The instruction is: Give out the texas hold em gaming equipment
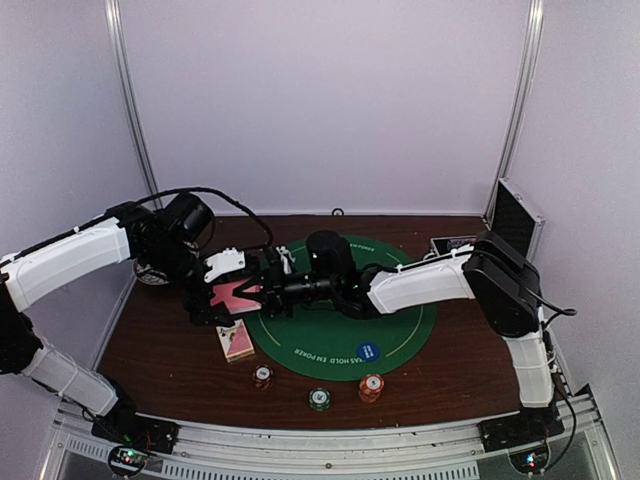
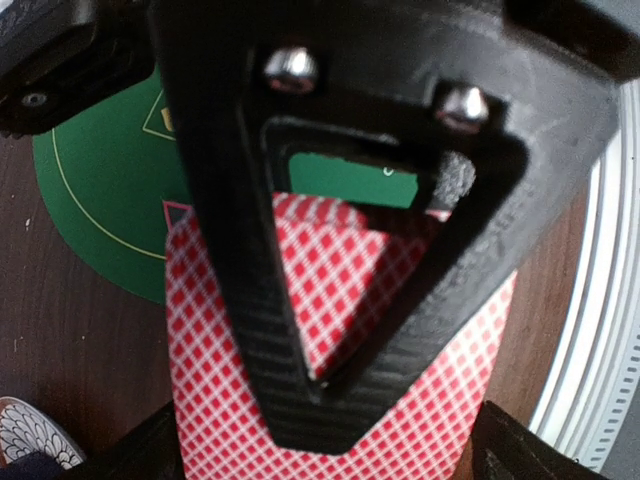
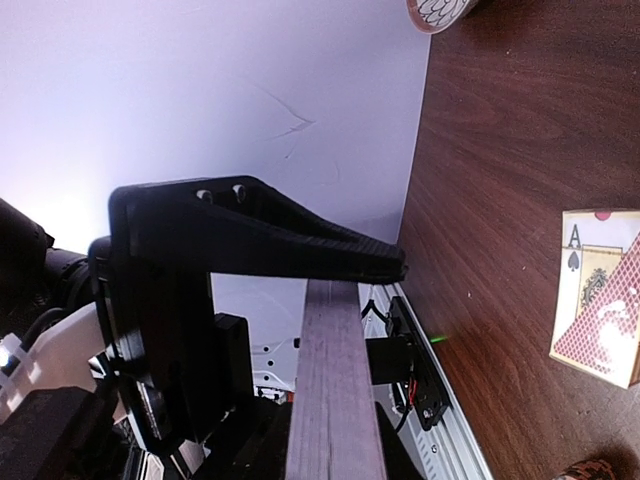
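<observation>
Chips (image 1: 319, 399) at mat's (image 1: 400, 330) 6 o'clock edge. Right tool (image 1: 268, 291) clamped on pink card deck (image 2: 200, 380) at mat's 9 o'clock. Left tool (image 1: 235, 297) looks spread apart around it. Spare cards (image 1: 236, 340) at 8 o'clock (ace of spades showing).

Pink-backed cards (image 1: 237, 294) aloft; card stack (image 1: 236, 341) and chips (image 1: 319, 399) lie flat.

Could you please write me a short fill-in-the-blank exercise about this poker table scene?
The round mat is ___. Off the mat, ___ poker chips lie near the front edge of the table. The face-up card is the ace of ___. Missing words: green, three, spades.
</observation>
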### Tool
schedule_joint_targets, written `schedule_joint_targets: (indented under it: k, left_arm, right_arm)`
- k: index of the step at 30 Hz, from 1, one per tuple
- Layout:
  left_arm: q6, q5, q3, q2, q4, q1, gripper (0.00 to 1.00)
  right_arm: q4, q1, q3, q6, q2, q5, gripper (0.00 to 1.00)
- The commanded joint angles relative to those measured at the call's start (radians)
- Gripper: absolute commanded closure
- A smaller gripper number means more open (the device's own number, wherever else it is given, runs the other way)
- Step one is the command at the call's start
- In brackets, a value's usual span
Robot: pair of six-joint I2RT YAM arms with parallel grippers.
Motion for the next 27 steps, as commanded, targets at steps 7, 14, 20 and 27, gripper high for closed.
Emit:
schedule_joint_targets:
  k: [7,14,20,27]
  left_arm:
    - [-0.009,0.244,0.034,0.001,0.017,0.001,0.02]
    - [-0.021,0.284,0.026,-0.028,0.011,0.023,0.06]
    - [-0.017,0.267,-0.012,-0.048,0.013,0.023,0.11]
    - [0.038,0.212,0.021,-0.079,-0.081,0.023,0.06]
  right_arm:
    - [0.241,0.003,-0.007,0.108,0.027,-0.022,0.97]
    - [0.273,0.003,-0.051,0.113,0.009,-0.009,0.99]
    - [0.282,0.003,-0.065,0.117,-0.006,-0.004,1.0]
    - [0.199,0.005,-0.075,0.064,-0.064,0.01,1.0]
